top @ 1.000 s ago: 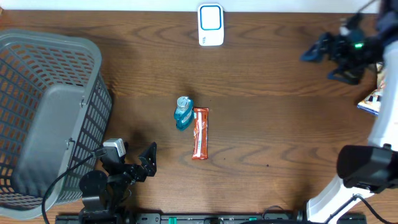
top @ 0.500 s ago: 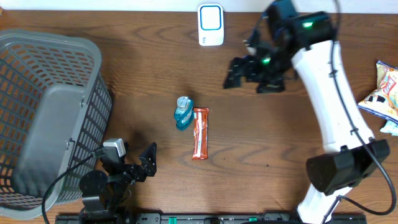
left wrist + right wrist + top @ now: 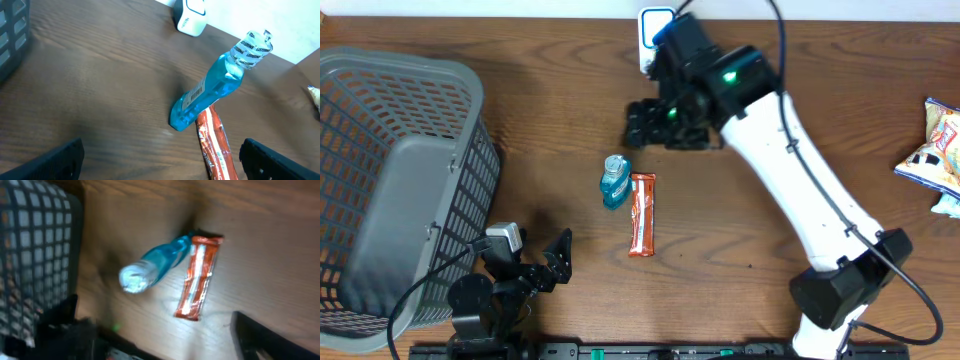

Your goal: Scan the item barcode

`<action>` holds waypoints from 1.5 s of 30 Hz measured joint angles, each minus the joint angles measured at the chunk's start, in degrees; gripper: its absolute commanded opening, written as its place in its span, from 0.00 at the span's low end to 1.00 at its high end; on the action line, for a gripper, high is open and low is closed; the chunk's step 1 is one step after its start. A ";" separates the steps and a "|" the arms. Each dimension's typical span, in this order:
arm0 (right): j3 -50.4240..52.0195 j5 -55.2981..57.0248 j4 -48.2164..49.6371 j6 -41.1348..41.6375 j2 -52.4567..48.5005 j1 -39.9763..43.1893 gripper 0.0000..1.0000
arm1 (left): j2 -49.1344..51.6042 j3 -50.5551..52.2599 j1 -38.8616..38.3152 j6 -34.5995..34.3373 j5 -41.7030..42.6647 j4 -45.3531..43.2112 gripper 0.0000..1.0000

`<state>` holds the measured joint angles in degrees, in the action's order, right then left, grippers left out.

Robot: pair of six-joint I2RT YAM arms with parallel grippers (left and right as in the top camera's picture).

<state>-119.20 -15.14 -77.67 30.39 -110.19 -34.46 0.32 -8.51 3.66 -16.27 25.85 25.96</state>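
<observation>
The right arm is extended forward and leftward, the right gripper (image 3: 633, 125) spread wide; the left gripper (image 3: 563, 258) is likewise held parted.

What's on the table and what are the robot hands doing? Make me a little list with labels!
table: brown wood
bottle: blue, standing in the middle
snack bar: orange wrapper, lying flat beside the bottle
basket: grey, near the left arm
scanner: white and blue, at the far edge, partly hidden by the right arm
left gripper: open, holding nothing
right gripper: open, holding nothing, close to the bottle
picked up: nothing yet
</observation>
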 measured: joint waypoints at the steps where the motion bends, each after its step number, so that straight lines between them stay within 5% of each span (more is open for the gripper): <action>1: 0.00 0.98 0.50 0.96 0.00 -1.14 0.99 | 0.00 0.00 0.00 0.00 0.00 0.00 0.99; 10: 0.00 12.24 2.97 17.35 -1.99 -9.22 0.99 | 0.00 0.00 0.00 0.00 0.00 0.00 0.99; 23: 0.04 17.92 5.77 25.42 -17.62 -11.93 0.99 | 0.00 0.00 0.00 0.00 0.02 0.00 0.99; 35: -0.15 20.90 6.38 24.04 -17.64 -12.00 0.29 | 0.00 0.00 0.00 0.00 0.02 0.00 0.99; 39: -0.37 21.59 5.60 20.39 -17.62 -12.00 0.19 | 0.00 0.00 0.00 0.00 0.00 0.00 0.99; 45: -0.42 20.44 5.42 9.55 -17.62 -11.89 0.16 | 0.00 0.00 0.00 0.00 0.00 0.00 0.99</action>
<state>-119.61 5.30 -72.25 39.94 -127.81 -46.35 0.32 -8.51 3.66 -16.27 25.85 25.96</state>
